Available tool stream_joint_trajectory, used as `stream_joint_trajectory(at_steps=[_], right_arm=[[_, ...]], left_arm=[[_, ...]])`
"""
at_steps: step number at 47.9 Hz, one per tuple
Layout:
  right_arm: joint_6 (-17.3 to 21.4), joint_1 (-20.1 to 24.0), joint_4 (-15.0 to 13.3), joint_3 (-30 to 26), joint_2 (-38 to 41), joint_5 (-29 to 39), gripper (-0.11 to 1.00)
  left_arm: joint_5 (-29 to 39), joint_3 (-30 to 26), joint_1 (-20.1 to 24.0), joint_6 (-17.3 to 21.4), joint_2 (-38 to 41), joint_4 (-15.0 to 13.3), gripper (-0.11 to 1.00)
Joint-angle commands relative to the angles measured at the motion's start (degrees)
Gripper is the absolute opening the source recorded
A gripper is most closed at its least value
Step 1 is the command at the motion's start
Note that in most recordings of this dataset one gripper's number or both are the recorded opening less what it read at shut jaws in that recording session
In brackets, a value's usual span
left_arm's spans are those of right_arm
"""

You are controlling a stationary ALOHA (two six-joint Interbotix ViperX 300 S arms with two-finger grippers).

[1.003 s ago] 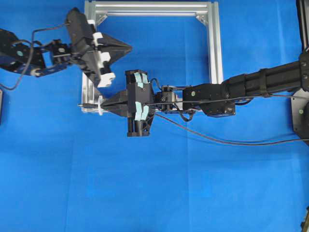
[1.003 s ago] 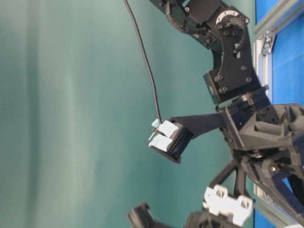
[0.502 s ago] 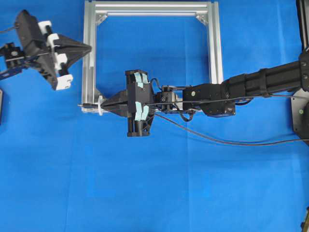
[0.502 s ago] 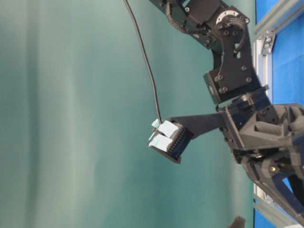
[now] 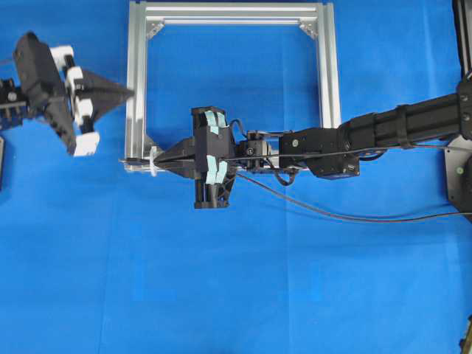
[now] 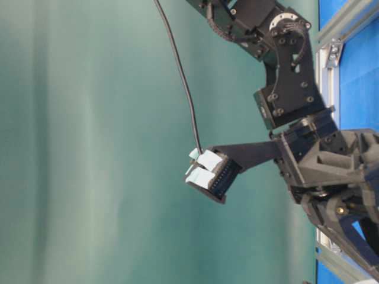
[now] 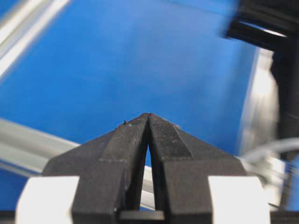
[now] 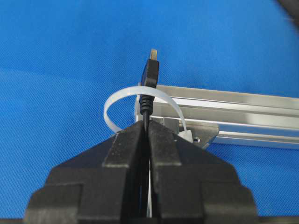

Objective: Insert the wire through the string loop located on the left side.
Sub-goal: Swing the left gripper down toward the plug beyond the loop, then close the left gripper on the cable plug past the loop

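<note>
One step looks done: we see the wire with its plug poking through the string loop at the silver frame lower-left corner. Our right gripper fingers are clamped on the wire; our left gripper, upper left, is closed and empty. Blue counter; green backdrop.

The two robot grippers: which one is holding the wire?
The right gripper, by the string loop, pinches the wire. The left gripper, farther left, is shut on nothing.
</note>
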Motion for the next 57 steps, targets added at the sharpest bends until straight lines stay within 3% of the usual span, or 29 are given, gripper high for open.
stream_joint_trajectory(at_steps=[1, 10, 16, 43, 48, 57], right_arm=[[0.1, -0.1, 0.2, -1.1, -1.2, -0.3, -0.01], [0.1, -0.1, 0.2, -1.1, -1.2, -0.4, -0.01], [0.1, -0.1, 0.1, -1.1, -1.2, -0.4, -0.01], [0.1, -0.2, 0.2, -0.9, -1.2, -0.4, -0.01], [0.1, -0.1, 0.1, -0.9, -1.2, -0.5, -0.01], [0.1, -0.2, 0.1, -0.9, -1.2, -0.4, -0.01]], left_arm=[[-0.4, 0.4, -3.6, -0.4, -1.8, 0.2, 0.0], [-0.3, 1.6, -13.0, -0.5, -4.1, 0.2, 0.0], [-0.3, 1.6, -17.0, -0.5, -4.3, 0.2, 0.0], [1.0, 1.4, -16.8, 0.3, -4.0, 0.2, 0.02], [1.1, 1.2, -16.9, -0.2, -4.0, 0.2, 0.19], [1.1, 1.1, -16.8, -0.2, -4.3, 0.2, 0.76]])
